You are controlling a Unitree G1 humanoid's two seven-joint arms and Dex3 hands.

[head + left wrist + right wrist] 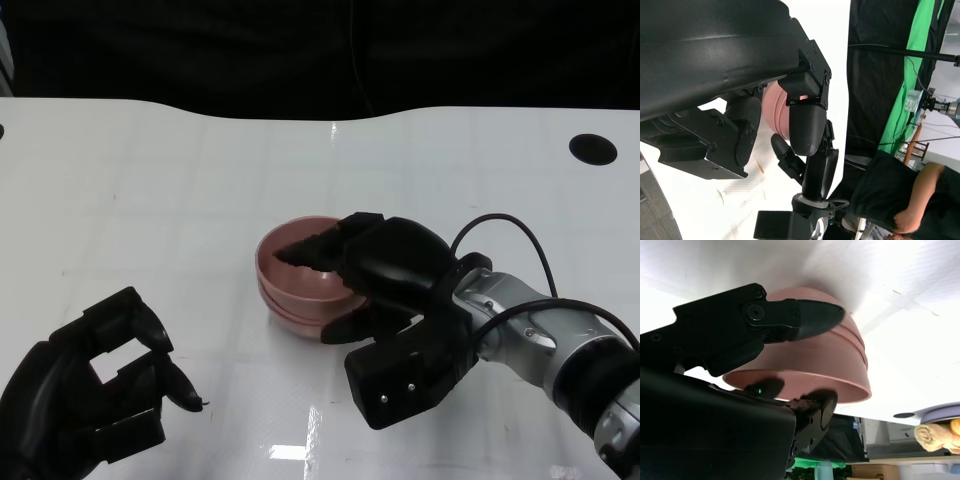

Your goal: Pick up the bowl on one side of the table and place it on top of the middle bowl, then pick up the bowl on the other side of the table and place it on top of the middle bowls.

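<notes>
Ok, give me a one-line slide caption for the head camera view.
Right hand opens around the rim of the pink bowl stack mid-table, while the left hand waits nearby holding nothing.

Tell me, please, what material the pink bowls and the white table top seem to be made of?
The stacked pink round bowls look like matte plastic: even colour, thin smooth rim, only a soft sheen in the right wrist view. The white table top seems a glossy laminate or coated board, since it mirrors lamp glare near the black right hand. Neither material is certain.

Bare table (180, 190) around bowl stack (300, 290), right hand (385, 270) covering it, seemingly.
</notes>
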